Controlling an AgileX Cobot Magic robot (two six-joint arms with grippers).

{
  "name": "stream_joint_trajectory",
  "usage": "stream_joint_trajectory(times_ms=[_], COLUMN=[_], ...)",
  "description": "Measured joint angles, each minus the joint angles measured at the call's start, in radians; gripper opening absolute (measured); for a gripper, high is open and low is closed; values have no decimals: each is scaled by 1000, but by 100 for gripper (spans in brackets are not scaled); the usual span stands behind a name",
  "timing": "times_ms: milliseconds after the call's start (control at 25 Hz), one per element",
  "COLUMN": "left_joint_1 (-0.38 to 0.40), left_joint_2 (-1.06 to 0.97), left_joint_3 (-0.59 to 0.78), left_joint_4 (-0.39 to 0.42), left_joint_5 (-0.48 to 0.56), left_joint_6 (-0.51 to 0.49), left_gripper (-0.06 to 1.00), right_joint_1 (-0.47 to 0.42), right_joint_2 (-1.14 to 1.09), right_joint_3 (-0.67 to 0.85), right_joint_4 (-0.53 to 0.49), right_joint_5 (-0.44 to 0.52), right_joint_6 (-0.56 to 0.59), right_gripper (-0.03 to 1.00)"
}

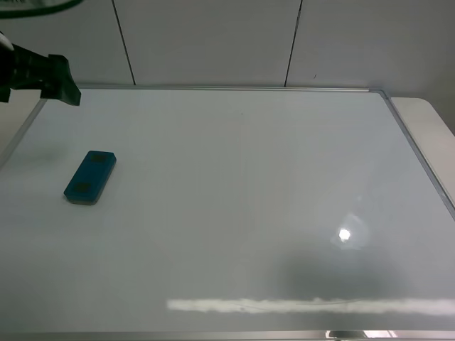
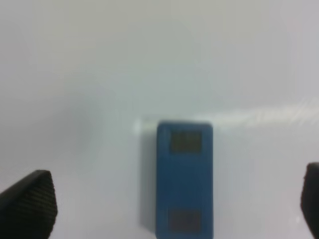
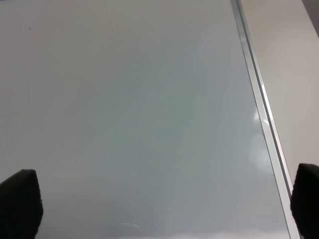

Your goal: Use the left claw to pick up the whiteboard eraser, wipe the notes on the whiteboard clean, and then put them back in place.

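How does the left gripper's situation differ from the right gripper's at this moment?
The left claw has the whiteboard eraser lying well below its spread fingers; the right gripper has only bare whiteboard below. The left is over the board's left side, the right near the silver frame on its right edge. Both are open and hold nothing.

A white table edge [image 1: 426, 128] (right of board) below a paneled wall [image 1: 213, 39].
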Motion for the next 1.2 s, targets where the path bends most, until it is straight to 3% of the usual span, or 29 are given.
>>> stream_joint_trajectory(times_ms=[640,800,1000,1200], left_joint_1=[-1,-2,-2,14], left_joint_2=[-798,-917,-1021,-1122], left_joint_3=[1,1,4,58], left_joint_4=[117,152,190,156], left_joint_5=[193,306,527,541], left_joint_6=[-1,-1,-1,-7], left_gripper=[99,99,99,99], right_joint_1=[0,0,0,0], right_joint_2=[0,0,0,0], right_joint_3=[0,0,0,0], right_joint_4=[0,0,0,0], right_joint_5=[0,0,0,0], right_joint_6=[0,0,0,0], right_gripper=[99,99,99,99])
